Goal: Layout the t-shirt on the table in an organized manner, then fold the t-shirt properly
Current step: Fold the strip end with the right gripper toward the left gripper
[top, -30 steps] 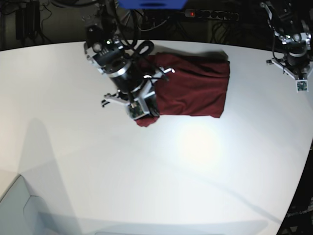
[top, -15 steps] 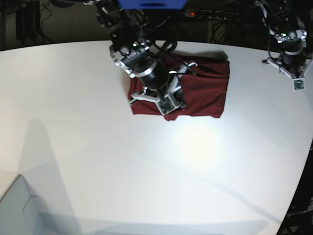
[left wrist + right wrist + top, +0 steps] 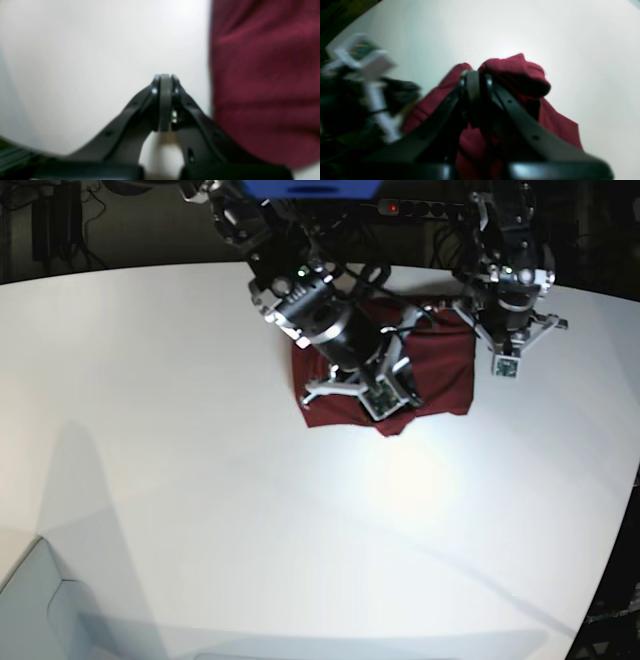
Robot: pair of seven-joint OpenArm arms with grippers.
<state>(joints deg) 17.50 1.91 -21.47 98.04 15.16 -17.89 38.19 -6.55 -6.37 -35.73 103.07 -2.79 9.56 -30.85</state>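
On the white counter (image 3: 150, 460), right fingers (image 3: 476, 82) are clamped on the t-shirt (image 3: 440, 370); at 3 o'clock of it, left fingers (image 3: 163, 82) are pressed together, empty.

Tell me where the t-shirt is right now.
In the base view the t-shirt lies bunched at the table's far centre, under the right pincer.

We see a large, smooth white table (image 3: 200, 480) with a curved edge; it fills most of the base view. Only one thing lies directly on it: a plain dark maroon red knit t-shirt (image 3: 445, 375), gathered into a compact folded bundle near the far edge of the table. The cloth rests only partly on the white surface, with one small corner (image 3: 392, 425) pointing toward the near side. Around the bundle we see only the bare white surface.
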